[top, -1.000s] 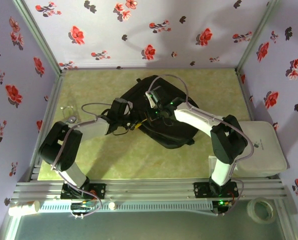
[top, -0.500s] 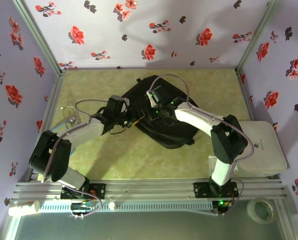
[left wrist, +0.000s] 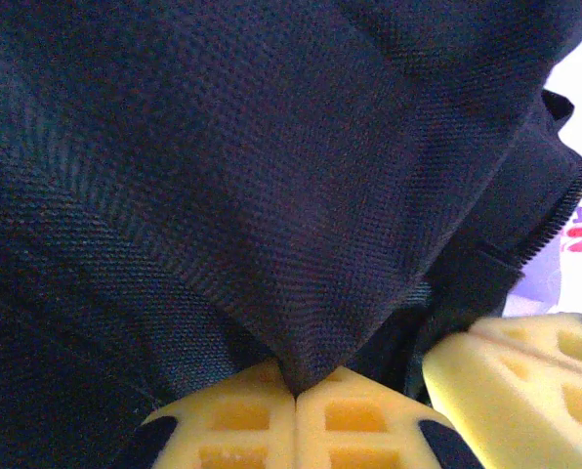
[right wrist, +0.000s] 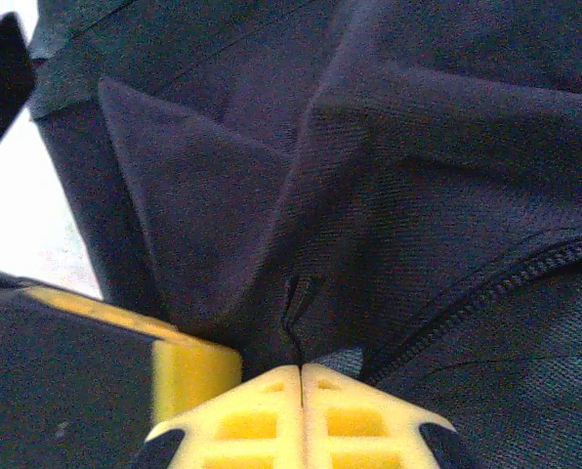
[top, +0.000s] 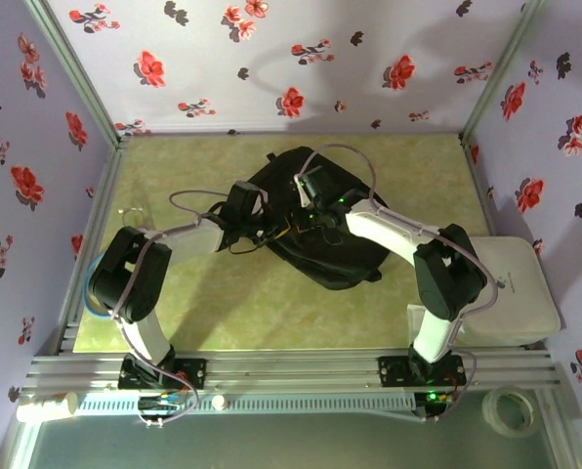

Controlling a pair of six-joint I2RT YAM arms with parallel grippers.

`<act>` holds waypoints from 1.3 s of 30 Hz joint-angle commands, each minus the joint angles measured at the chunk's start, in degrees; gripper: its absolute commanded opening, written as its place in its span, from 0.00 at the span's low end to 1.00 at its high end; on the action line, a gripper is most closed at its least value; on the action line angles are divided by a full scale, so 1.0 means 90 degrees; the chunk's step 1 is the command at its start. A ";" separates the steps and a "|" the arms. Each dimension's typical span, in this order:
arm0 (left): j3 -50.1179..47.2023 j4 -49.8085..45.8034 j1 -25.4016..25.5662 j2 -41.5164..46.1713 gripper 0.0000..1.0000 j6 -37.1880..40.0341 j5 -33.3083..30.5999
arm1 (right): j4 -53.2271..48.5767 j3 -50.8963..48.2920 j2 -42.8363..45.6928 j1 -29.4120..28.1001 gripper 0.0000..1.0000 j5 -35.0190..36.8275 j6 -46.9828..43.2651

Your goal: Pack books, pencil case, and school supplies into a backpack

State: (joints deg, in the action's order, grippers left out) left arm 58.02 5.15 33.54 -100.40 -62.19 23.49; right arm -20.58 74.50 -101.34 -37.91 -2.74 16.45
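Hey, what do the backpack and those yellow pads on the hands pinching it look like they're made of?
The backpack looks like woven synthetic fabric, matte black: a fine weave shows up close and it creases softly. Its zip has small dark teeth, possibly plastic; hard to tell. The yellow pads look like moulded rubber or plastic, matte, with recessed square pockets.
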 commanded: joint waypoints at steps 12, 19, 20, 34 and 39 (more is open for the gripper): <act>-0.0200 -0.0395 -0.0008 0.0266 0.00 0.0395 -0.0236 | 0.0247 0.1105 -0.0664 0.1238 0.00 0.1839 0.0469; -0.0231 -0.0490 -0.0034 0.0345 0.00 0.0537 -0.0193 | 0.0025 0.1622 -0.0969 0.1525 0.00 0.1418 0.0146; -0.0236 -0.0450 -0.0033 0.0340 0.00 0.0557 -0.0149 | 0.0085 0.1531 -0.0842 0.1517 0.00 0.0928 0.0059; -0.0279 -0.0222 -0.0044 0.0480 0.00 0.0959 0.0021 | -0.0384 0.0419 0.0059 0.0961 0.27 -0.2019 -0.1302; -0.0333 0.0001 -0.0082 0.0527 0.00 0.0993 0.0226 | -0.0791 0.0649 -0.0122 0.0599 0.34 -0.2357 -0.1961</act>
State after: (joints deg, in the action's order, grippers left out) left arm 55.96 4.05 33.32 -97.71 -55.05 23.24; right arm -23.94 79.09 -102.74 -31.14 -19.77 4.93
